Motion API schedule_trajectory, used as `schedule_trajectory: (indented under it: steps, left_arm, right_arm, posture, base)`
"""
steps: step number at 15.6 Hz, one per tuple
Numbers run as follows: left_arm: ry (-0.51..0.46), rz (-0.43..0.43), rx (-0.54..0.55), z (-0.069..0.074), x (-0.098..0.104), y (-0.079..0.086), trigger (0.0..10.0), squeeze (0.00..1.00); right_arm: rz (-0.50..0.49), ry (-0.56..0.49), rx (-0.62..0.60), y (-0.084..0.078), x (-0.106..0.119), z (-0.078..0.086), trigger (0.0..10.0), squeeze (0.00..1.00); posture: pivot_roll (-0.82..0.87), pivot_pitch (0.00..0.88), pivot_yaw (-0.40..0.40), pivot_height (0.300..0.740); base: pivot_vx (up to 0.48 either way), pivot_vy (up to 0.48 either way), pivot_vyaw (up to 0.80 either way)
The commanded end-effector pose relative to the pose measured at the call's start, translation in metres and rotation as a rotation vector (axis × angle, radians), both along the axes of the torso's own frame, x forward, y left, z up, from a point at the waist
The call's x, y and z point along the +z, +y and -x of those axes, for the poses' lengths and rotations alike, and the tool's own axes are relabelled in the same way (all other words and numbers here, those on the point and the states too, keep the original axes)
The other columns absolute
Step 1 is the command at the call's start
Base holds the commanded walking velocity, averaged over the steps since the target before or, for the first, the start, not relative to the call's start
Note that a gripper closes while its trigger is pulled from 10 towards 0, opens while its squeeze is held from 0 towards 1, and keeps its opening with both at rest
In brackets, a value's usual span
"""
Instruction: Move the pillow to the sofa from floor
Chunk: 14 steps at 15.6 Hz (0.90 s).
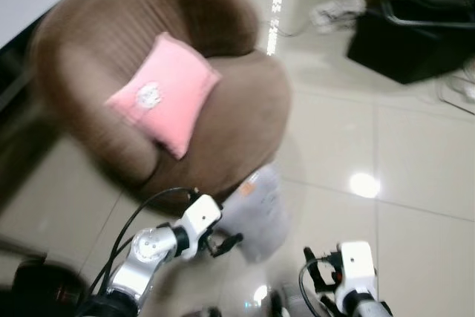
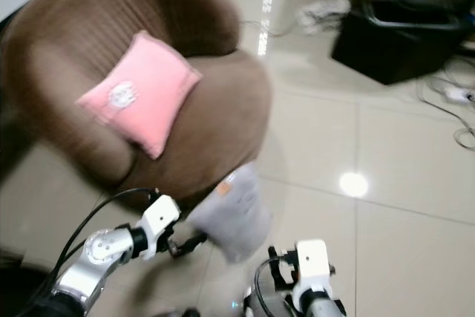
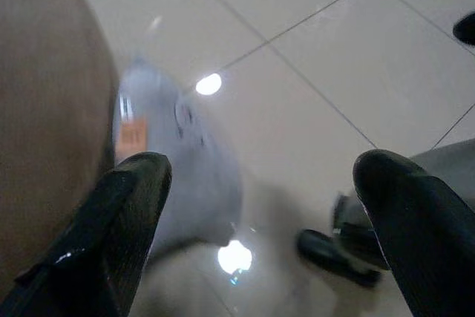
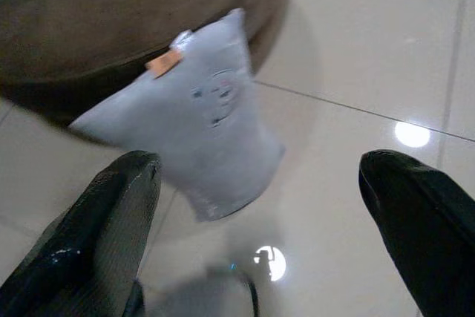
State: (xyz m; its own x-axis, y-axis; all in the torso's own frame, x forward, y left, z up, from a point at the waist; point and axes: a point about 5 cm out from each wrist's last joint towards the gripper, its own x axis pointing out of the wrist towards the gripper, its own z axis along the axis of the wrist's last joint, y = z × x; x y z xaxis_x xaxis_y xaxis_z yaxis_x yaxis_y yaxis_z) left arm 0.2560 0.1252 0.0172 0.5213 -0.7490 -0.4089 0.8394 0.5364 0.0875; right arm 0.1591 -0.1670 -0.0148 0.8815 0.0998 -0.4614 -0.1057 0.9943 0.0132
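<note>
On glossy tiled floor [image 1: 415,146], brown sofa [image 1: 237,116]

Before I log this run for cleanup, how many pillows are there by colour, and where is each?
Pink pillow: 1, on the brown sofa
Grey pillow: 1, on the floor against the sofa's base
Total: 2
</note>
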Motion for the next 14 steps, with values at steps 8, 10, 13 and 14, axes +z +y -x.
schedule_trajectory:
  steps: [8,10,13,14]
  left_arm:
    - [-0.029,0.028,0.004,-0.0013,-0.0011,-0.0025,10.0,0.0]
    - [-0.034,0.034,-0.001,-0.002,0.0009,-0.004,10.0,0.0]
    - [-0.035,0.039,0.006,-0.0023,0.0023,-0.0041,10.0,0.0]
    - [-0.036,0.04,0.007,-0.0024,0.0027,-0.0041,10.0,0.0]
  right_arm:
    - [0.024,0.021,0.002,-0.0127,-0.0034,0.005,10.0,0.0]
    - [0.025,0.024,0.004,-0.0132,-0.0041,0.0055,10.0,0.0]
    - [0.028,0.03,0.009,-0.0129,-0.0053,0.0069,10.0,0.0]
    - [0.028,0.03,0.009,-0.0128,-0.0056,0.0072,10.0,0.0]
  posture:
    - [-0.26,0.178,0.048,0.705]
    - [-0.25,0.181,0.049,0.69]
    - [-0.26,0.189,0.051,0.661]
    - [-0.26,0.19,0.051,0.656]
  base:
    - [0.0,0.0,0.0]
    - [0.0,0.0,0.0]
    - [0.0,0.0,0.0]
    - [0.0,0.0,0.0]
